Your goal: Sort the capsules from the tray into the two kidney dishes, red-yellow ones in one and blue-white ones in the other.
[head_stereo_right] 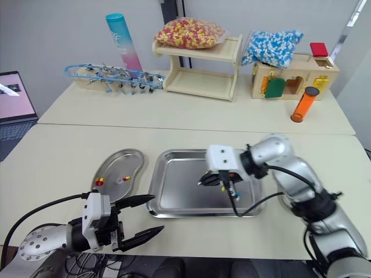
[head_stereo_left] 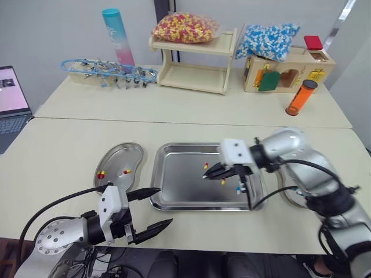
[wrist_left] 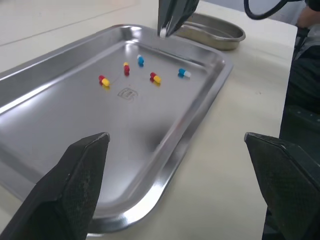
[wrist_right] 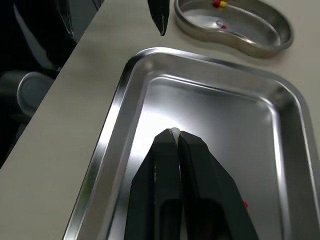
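Currently, lower left of frame: the left end effector [head_stereo_left: 166, 205] hovers over the near edge of the tabletop [head_stereo_left: 69, 145]. Its two black fingers are spread wide with nothing between them. The upper fingertip is just beside the tray's near-left corner.

Just above it, the left kidney dish [head_stereo_left: 122, 159] sits on the tabletop and holds three sorted red-yellow capsules [head_stereo_left: 101, 174].

Centre: the steel tray [head_stereo_left: 179, 179] lies close beside that dish; whether they touch, cannot tell. Lying in the tray's right half are three loose red-yellow capsules [wrist_left: 155, 77] and two blue-white capsules [wrist_left: 184, 73], near one another, none touching.

The right end effector [head_stereo_left: 207, 174] is over the tray's middle, fingers pressed together. A small pale speck shows at the tips; cannot tell whether it is a capsule.

Right of the tray: the second kidney dish [wrist_left: 215, 32], largely behind the right arm in the head views.

Upper centre to upper right, at the back:
- a wooden shelf [head_stereo_left: 194, 78]
- a bag of red-yellow stock [head_stereo_left: 185, 27]
- a bag of blue-white stock [head_stereo_left: 266, 39]
- an orange tube [head_stereo_left: 301, 97]
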Action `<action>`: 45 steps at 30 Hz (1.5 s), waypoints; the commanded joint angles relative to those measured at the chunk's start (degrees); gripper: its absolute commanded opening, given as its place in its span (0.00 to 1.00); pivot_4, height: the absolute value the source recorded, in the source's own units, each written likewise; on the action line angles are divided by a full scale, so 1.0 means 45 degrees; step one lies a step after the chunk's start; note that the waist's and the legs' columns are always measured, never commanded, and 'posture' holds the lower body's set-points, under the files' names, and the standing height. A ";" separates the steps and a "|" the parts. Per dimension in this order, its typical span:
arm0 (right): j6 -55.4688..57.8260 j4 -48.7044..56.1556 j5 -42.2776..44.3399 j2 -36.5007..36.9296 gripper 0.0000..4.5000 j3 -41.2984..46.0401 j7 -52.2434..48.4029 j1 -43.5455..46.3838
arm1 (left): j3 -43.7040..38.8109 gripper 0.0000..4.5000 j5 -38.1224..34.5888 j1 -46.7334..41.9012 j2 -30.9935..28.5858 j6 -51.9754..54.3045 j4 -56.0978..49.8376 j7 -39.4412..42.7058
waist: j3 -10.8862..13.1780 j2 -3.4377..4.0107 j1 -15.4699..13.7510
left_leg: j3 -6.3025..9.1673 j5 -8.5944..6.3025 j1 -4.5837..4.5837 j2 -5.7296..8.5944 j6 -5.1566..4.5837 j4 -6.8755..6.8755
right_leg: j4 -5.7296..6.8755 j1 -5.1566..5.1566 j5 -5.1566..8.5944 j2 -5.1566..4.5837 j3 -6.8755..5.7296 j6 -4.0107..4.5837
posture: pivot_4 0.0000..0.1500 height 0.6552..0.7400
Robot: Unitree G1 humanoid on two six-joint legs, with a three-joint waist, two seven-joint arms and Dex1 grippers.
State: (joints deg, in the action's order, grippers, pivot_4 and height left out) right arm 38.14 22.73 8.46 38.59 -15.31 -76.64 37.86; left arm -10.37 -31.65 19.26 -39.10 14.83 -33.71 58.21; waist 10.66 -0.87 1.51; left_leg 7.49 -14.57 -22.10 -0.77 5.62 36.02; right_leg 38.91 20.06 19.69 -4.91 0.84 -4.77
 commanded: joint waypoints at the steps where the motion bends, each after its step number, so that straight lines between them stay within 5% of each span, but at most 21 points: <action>1: 0.2040 0.1641 0.1030 0.1301 0.01 0.2246 0.0785 -0.1158 | 0.0452 1.00 -0.0320 -0.0130 -0.0252 -0.0016 -0.0735 0.0342 | 0.0000 0.0000 -0.0010 | 0.0002 0.0000 -0.0001 0.0000 0.0000 0.0000 | 0.0001 -0.0002 0.0000 0.0000 -0.0003 0.0000 | 1.00 1.00; 8: 0.1850 0.0755 0.0445 0.4383 0.01 0.5853 0.2207 -0.5175 | 0.1235 1.00 -0.0605 -0.0748 -0.0279 0.0142 -0.0994 0.0425 | 0.0002 0.0000 0.0012 | -0.0018 -0.0002 0.0000 0.0000 -0.0004 -0.0002 | 0.0002 -0.0001 0.0001 0.0000 0.0008 0.0000 | 1.00 1.00; 18: 0.0740 -0.1911 -0.0072 0.4159 0.01 0.6026 0.4353 -0.7169 | 0.1950 1.00 -0.0771 -0.1726 -0.0177 0.0279 -0.0588 0.0512 | 0.0001 0.0002 0.0101 | -0.0047 -0.0001 0.0023 -0.0003 -0.0004 0.0003 | 0.0011 -0.0011 -0.0001 0.0001 0.0034 -0.0002 | 1.00 1.00; 31: 0.0805 -0.1362 0.1199 0.4802 0.84 0.7364 0.4213 -0.7218 | 0.1886 1.00 -0.0767 -0.1822 -0.0191 0.0304 -0.0406 0.0495 | 0.0002 0.0003 0.0039 | -0.0044 -0.0001 0.0018 -0.0003 -0.0003 0.0001 | 0.0004 -0.0012 0.0000 0.0000 0.0029 -0.0003 | 1.00 1.00; 45: -0.4228 0.1086 0.2239 0.2684 0.84 0.9609 0.3455 -1.0955 | -0.0076 1.00 -0.0416 -0.0663 0.0600 -0.0005 0.0366 -0.1476 | 0.0002 -0.0001 0.0033 | -0.0039 -0.0001 0.0022 -0.0004 -0.0003 0.0003 | 0.0001 -0.0026 0.0000 0.0000 0.0024 -0.0004 | 1.00 1.00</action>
State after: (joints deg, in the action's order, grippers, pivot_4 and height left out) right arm 23.58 25.14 18.77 51.14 25.90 -60.33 -10.23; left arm -8.29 -33.72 15.46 -37.06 16.45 -32.11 52.91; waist 10.67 -0.87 1.65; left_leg 7.31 -14.57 -21.99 -0.79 5.61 36.03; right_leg 38.90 19.92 19.69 -4.92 0.94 -4.79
